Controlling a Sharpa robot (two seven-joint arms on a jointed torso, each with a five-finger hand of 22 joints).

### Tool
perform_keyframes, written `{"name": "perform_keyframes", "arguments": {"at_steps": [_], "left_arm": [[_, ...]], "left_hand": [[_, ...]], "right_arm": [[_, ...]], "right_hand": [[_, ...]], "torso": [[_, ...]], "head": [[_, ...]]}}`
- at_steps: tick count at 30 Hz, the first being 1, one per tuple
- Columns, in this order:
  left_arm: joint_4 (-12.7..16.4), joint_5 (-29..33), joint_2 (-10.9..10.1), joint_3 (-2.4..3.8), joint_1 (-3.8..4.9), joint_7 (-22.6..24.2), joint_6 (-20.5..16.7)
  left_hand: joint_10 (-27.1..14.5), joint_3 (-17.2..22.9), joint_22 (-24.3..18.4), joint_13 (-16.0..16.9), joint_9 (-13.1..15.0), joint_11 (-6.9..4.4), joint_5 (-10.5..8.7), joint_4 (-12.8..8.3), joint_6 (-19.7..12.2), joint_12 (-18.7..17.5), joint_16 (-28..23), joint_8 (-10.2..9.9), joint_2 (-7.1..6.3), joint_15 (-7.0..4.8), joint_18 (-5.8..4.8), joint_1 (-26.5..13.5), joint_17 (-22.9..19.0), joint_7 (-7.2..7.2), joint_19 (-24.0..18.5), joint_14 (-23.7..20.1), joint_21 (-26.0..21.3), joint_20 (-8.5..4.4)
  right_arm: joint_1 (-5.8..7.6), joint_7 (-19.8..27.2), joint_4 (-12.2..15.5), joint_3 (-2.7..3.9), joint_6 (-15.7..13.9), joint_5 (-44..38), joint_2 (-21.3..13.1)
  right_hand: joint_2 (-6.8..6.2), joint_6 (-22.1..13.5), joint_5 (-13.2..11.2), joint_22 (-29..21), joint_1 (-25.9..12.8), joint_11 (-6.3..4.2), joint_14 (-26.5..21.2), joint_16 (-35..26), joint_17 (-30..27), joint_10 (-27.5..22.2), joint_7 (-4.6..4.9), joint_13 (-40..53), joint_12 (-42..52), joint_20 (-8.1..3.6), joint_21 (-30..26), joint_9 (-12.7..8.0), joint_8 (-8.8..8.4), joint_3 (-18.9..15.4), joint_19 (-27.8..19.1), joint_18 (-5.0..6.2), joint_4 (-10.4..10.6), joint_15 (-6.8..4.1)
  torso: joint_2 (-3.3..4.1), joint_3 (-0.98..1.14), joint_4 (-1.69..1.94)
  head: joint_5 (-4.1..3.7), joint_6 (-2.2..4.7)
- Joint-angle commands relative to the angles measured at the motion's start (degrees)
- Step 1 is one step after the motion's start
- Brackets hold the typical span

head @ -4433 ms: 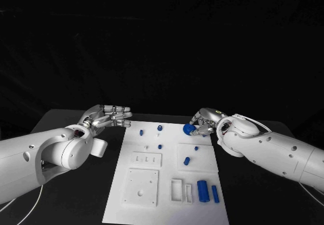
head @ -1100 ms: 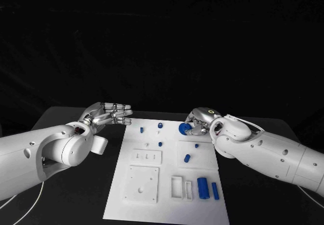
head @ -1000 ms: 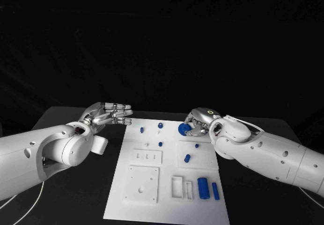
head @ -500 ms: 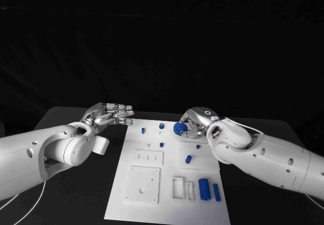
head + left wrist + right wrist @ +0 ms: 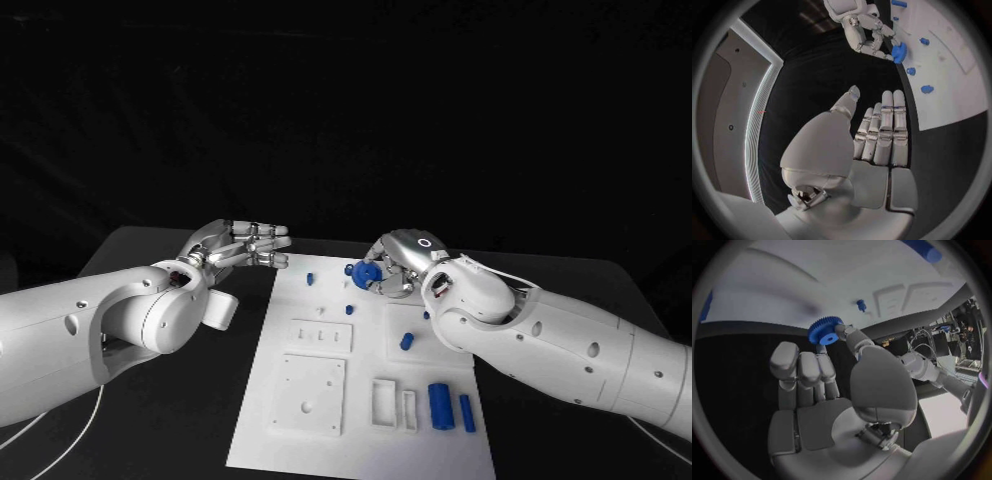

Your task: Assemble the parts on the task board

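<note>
My right hand (image 5: 394, 262) hovers over the far end of the white task board (image 5: 346, 450) and pinches a blue gear (image 5: 366, 273) between thumb and a finger. In the right wrist view the gear (image 5: 824, 331) sits at the fingertips of that hand (image 5: 823, 390), above the board (image 5: 817, 285) and near a small blue peg (image 5: 861, 304). My left hand (image 5: 240, 245) hangs off the board's far left corner, fingers straight and side by side, holding nothing. The left wrist view shows this hand (image 5: 876, 135) with the gear (image 5: 898, 52) beyond it.
Small blue pegs (image 5: 310, 279) (image 5: 351, 309) stand at the far end of the board. More lie mid-board (image 5: 407, 341), and two blue cylinders (image 5: 440, 405) lie near the front right beside white rectangular frames (image 5: 381, 402). A white square plate (image 5: 304, 393) sits front left.
My right hand has carried the gear to the left, further over the far end of the board. The left hand has stayed where it was.
</note>
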Motion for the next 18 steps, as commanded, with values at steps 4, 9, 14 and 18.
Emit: {"name": "perform_keyframes", "arguments": {"at_steps": [4, 9, 14, 18], "left_arm": [[0.1, -0.2, 0.3, 0.05, 0.12, 0.3, 0.7], [0.1, -0.2, 0.5, 0.05, 0.12, 0.3, 0.7], [0.0, -0.2, 0.6, 0.05, 0.12, 0.3, 0.8], [0.0, -0.2, 0.7, 0.05, 0.12, 0.3, 0.8]], "left_hand": [[-0.3, 0.0, -0.2, 0.1, 0.0, 0.07, -0.25, -0.2, -0.2, 0.0, 0.2, 0.0, 0.57, 0.44, -0.12, -0.1, 0.0, -0.04, -0.2, 0.1, 0.4, 0.22], [-0.3, 0.0, -0.2, 0.1, 0.0, 0.07, -0.25, -0.2, -0.2, 0.0, 0.2, 0.0, 0.57, 0.44, -0.12, -0.1, 0.0, -0.04, -0.2, 0.1, 0.4, 0.22], [-0.3, 0.0, -0.2, 0.1, 0.0, 0.07, -0.25, -0.2, -0.2, 0.0, 0.2, 0.0, 0.57, 0.44, -0.12, -0.1, 0.0, -0.04, -0.2, 0.1, 0.4, 0.22], [-0.3, 0.0, -0.2, 0.1, 0.0, 0.07, -0.25, -0.2, -0.2, 0.0, 0.2, 0.0, 0.57, 0.44, -0.12, -0.1, 0.0, -0.04, -0.2, 0.1, 0.4, 0.22]], "right_arm": [[0.0, 0.1, -1.8, -0.4, -1.0, -1.9, 2.1], [0.0, 0.5, -3.4, -1.08, -1.0, -2.0, 4.0], [0.0, 0.8, -4.3, -1.58, -1.0, -2.0, 5.2], [0.0, 0.9, -4.8, -1.84, -1.0, -2.0, 5.9]], "right_hand": [[-0.2, -0.1, -0.5, 6.7, -0.3, -0.22, 0.2, -0.2, -0.1, 0.2, 0.02, 0.6, 0.0, -0.22, 0.3, 0.0, 0.38, 0.1, 2.9, -0.03, 0.4, -0.34], [-0.2, -0.1, -0.5, 6.7, -0.3, -0.22, 0.2, -0.2, -0.1, 0.2, 0.02, 0.6, 0.0, -0.22, 0.3, 0.0, 0.38, 0.1, 2.9, -0.03, 0.4, -0.34], [-0.21, -0.2, -0.6, 6.7, -0.2, -0.19, 0.2, -0.3, -0.1, 0.2, 0.05, 0.6, -0.1, -0.2, 0.3, 0.0, 0.36, 0.0, 2.8, 0.02, 0.5, -0.33], [-0.17, -0.3, -0.6, 6.7, -0.2, -0.18, 0.1, -0.3, -0.1, 0.1, 0.08, 0.6, -0.1, -0.19, 0.2, -0.1, 0.36, -0.1, 2.8, 0.04, 0.5, -0.32]], "torso": [[0.11, -0.09, 0.36], [0.14, -0.1, 0.37], [0.12, -0.05, 0.35], [0.09, -0.03, 0.24]], "head": [[0.07, 0.06], [0.24, 0.07], [0.46, 0.01], [0.62, 0.0]]}}
